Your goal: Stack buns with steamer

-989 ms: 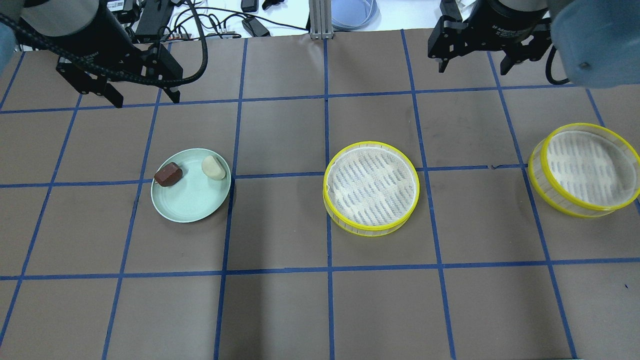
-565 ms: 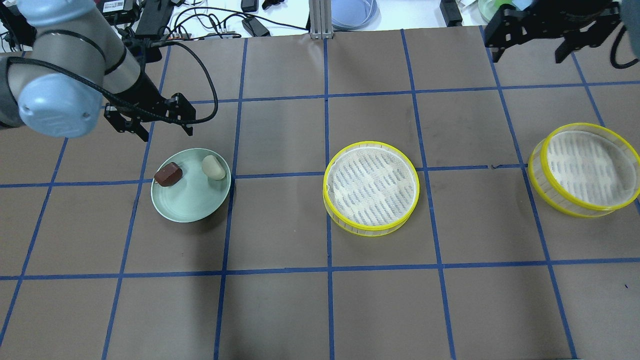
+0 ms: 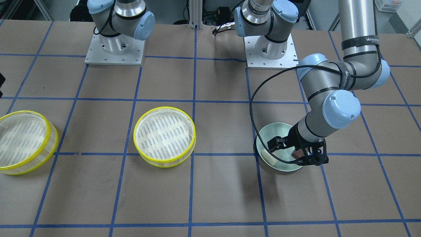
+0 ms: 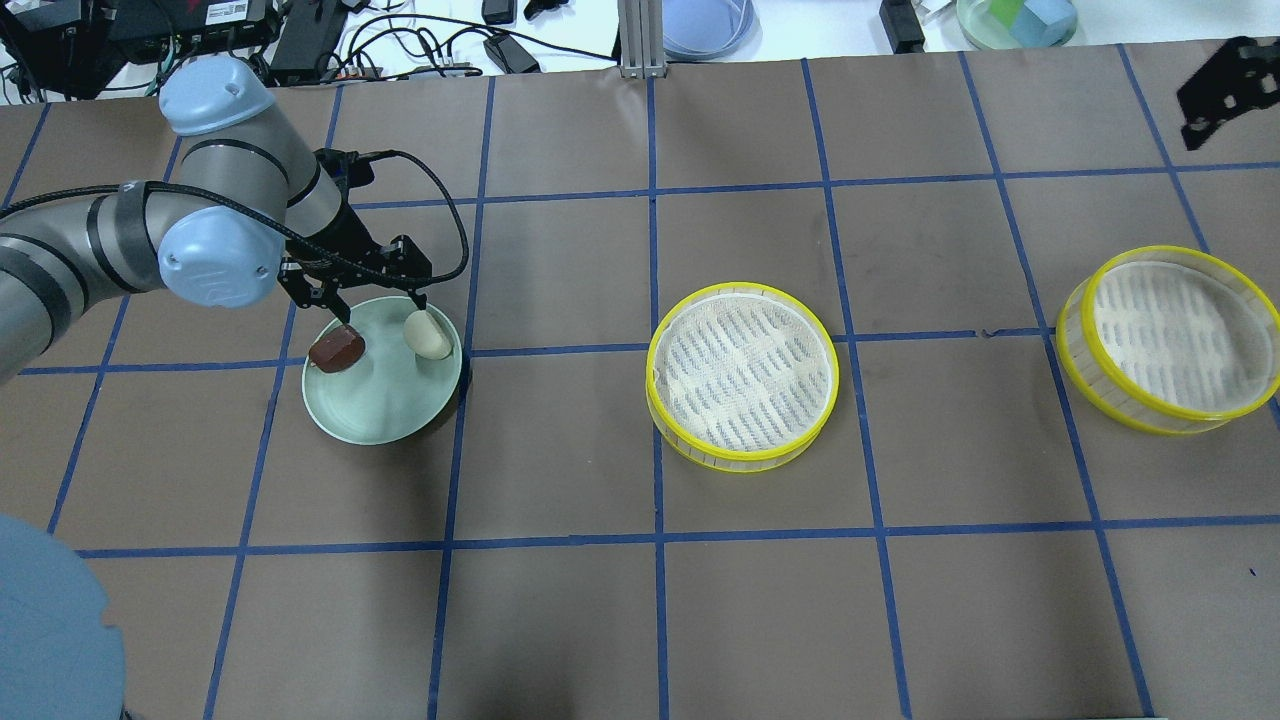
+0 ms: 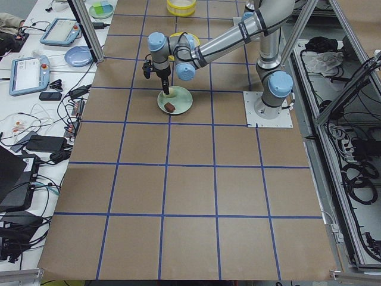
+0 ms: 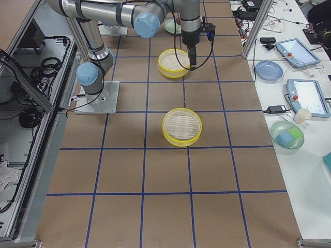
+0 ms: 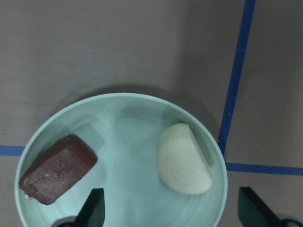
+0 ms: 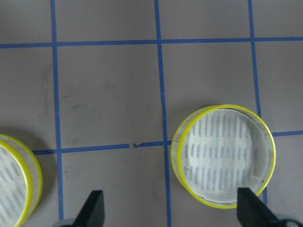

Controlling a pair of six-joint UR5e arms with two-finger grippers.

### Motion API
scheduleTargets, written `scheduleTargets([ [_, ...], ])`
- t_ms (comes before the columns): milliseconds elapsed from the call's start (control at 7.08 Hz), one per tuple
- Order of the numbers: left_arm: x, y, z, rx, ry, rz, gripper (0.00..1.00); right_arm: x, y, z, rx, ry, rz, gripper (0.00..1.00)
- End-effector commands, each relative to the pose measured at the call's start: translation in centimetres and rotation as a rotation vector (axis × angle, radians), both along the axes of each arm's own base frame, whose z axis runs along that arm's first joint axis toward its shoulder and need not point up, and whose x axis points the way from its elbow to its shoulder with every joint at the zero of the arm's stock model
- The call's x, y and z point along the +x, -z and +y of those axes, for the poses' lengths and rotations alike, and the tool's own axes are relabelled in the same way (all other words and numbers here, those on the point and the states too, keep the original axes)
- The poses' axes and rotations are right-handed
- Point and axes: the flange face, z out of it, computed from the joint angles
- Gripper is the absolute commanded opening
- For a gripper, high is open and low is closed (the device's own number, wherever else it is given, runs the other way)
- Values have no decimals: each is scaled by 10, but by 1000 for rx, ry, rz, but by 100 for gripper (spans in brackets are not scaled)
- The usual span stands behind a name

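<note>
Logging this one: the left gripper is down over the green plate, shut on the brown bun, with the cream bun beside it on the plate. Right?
Not quite: the left gripper is open, not shut on the brown bun. The left wrist view shows its fingers spread apart, with brown bun and cream bun both lying free on the green plate. The rest holds.

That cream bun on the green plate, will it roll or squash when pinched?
The cream bun shows one flat side, so it probably won't roll. Its smooth skin looks soft, so a hard pinch may dent it.
</note>
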Motion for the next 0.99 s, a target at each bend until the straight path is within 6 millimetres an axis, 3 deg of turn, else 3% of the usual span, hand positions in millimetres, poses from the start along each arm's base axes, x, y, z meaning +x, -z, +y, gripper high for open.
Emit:
scheduleTargets([
  [0,-3,34,-4,32,-39,46,100,-121,71,4,103,12,-54,100],
  [283,-4,46,-6,45,-42,45,100,-164,121,0,136,0,-77,100],
  [424,-3,45,-9,28,-45,43,71,-183,162,-10,126,-11,-70,100],
  [565,-3,43,-12,1,-57,44,36,-195,184,-15,121,-6,-66,100],
  [707,-3,43,-12,4,-82,43,10,-197,207,-17,145,-7,-93,99],
  [848,-3,41,-13,-1,-83,43,1,-201,221,-21,147,-18,-93,89],
])
